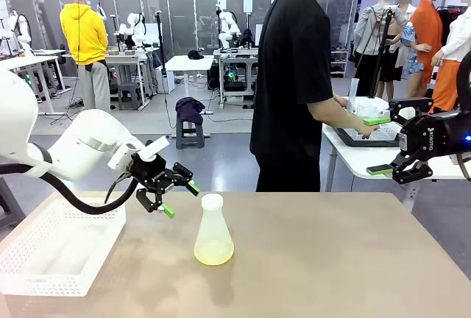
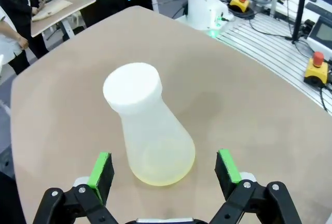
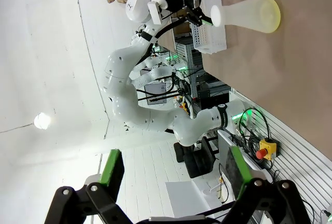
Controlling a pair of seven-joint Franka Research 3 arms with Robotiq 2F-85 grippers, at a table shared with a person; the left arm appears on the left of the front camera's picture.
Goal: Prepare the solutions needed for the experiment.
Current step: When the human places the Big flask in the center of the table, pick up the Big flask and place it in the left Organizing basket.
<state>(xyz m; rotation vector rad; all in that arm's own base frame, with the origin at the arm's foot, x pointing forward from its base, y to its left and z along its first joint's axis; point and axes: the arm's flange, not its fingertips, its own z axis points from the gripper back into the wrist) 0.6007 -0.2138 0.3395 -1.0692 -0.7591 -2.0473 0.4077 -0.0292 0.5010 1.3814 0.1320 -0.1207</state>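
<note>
White arms, black hands, green fingertips.

My left arm [image 1: 81, 145] is a glossy white, rounded shell with a grey ring at the joint and a thick black cable [image 1: 73, 199] looping under the wrist; its black skeletal left gripper [image 1: 179, 197] has linked bars, silver screws and green-padded fingers [image 2: 101, 169]. My right gripper [image 1: 386, 145] is the same black metal frame, with a small blue light on its body and flat green pads.

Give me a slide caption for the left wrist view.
Open left end effector hovering over a capped conical flask holding shallow yellow-green solution on the tan table.
</note>
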